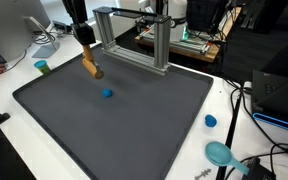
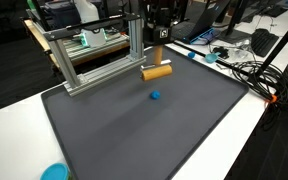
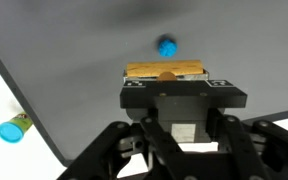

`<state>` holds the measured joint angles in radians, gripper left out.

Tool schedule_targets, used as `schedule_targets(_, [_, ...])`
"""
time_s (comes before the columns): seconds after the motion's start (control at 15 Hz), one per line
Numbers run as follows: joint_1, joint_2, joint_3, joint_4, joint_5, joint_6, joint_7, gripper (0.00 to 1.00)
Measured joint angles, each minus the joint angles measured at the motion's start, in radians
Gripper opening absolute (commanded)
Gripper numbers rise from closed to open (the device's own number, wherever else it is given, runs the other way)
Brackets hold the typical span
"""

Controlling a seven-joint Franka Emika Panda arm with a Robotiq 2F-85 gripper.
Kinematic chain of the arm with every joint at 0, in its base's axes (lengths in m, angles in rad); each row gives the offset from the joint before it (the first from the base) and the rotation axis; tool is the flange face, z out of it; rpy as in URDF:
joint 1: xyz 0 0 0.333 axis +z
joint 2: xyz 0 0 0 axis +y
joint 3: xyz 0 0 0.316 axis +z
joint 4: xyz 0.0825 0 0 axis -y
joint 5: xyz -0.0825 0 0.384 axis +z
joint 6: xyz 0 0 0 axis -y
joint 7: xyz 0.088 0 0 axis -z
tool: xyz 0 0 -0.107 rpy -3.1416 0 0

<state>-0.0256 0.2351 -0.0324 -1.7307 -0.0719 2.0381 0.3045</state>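
End effector tight around wooden cylinder, aloft over mat near blue ball.

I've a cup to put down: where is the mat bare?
The dark grey mat is bare from the small blue ball to the edge opposite the aluminium frame. Crowded beside that frame, where the end effector holds an orange wooden cylinder.

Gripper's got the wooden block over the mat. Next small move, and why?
Probably lower it straight down, with the jaws shut. The gripper is clamped on the wooden block, which seems to hang above the gray mat, so opening now would drop it. The small blue ball lies ahead, apart from it; a straight descent should miss it.
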Motion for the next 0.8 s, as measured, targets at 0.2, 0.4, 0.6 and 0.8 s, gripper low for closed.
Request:
schedule_targets(0.2, [0.007,0.0,0.0,-0.007,-0.026,0.007,0.0,0.22])
schedule_targets(0.4, [0.018,-0.008,0.0,-0.066,-0.062,0.049,0.0,0.22])
schedule_targets(0.6, [0.022,-0.026,0.005,-0.147,-0.047,0.086,-0.022,0.22])
schedule_targets(0.8, [0.022,-0.053,0.012,-0.203,0.005,0.092,-0.084,0.47])
